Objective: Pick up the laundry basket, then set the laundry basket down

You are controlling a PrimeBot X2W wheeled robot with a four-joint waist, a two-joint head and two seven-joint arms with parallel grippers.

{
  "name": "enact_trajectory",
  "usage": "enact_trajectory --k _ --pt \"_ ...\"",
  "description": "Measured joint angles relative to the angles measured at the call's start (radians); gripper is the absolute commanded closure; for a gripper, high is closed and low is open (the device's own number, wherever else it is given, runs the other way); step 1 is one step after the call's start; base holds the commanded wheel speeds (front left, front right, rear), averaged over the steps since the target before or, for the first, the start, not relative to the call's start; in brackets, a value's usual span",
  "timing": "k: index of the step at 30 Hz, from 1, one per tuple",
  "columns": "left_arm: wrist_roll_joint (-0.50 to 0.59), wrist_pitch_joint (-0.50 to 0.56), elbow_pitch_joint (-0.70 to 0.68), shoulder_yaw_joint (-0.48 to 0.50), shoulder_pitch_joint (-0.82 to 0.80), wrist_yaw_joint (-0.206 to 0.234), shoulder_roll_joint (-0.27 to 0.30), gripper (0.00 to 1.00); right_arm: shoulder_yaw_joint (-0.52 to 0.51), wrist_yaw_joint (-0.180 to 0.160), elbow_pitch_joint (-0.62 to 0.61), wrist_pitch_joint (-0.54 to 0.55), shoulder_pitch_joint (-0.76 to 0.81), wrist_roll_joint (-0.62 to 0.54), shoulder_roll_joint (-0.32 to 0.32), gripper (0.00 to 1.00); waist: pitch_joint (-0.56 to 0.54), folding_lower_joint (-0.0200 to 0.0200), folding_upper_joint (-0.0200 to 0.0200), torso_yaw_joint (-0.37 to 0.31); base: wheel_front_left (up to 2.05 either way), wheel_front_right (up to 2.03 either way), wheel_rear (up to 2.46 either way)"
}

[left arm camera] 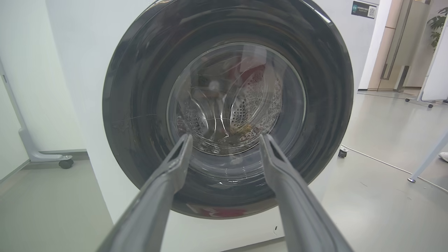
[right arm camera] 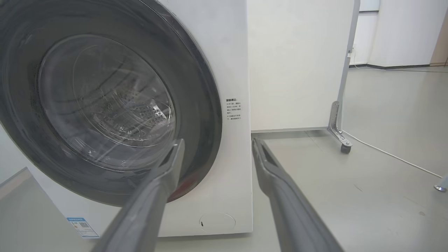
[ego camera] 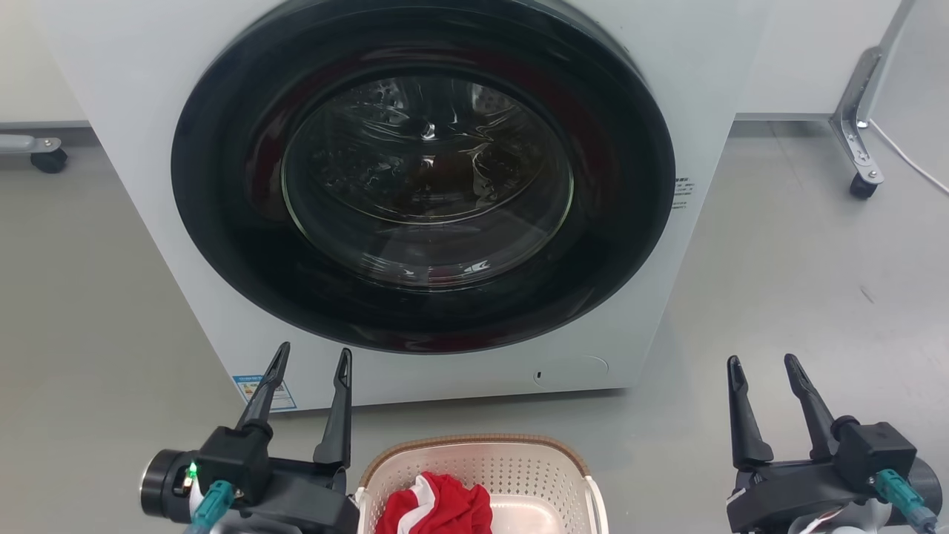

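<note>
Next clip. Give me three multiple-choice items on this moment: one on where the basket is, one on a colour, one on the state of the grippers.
1. Where is the laundry basket relative to the washer?
A. on top of it
B. inside its drum
C. in front of it, between the left gripper and the right gripper

2. What colour is the cloth in the basket?
A. blue
B. red with white
C. black

3. How do the two grippers stand?
A. both open, holding nothing
B. both shut on the basket's handles
C. left shut on the cloth

Answers:
1 C, since the head view shows the basket low before the washer's front, with a gripper on either side.
2 B, since the folds are red with a white stripe.
3 A, since each gripper's jaws stand apart with nothing between them.
</note>
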Motion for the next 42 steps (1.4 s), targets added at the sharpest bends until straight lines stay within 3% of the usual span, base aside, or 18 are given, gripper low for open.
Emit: enact_trajectory --k 42 --pt "-0.002 0.0 0.055 0.027 0.0 0.012 -0.024 0.0 -0.027 0.016 0.031 0.0 0.001 -0.015 0.014 0.0 -0.007 0.0 0.0 -0.005 0.0 0.0 0.0"
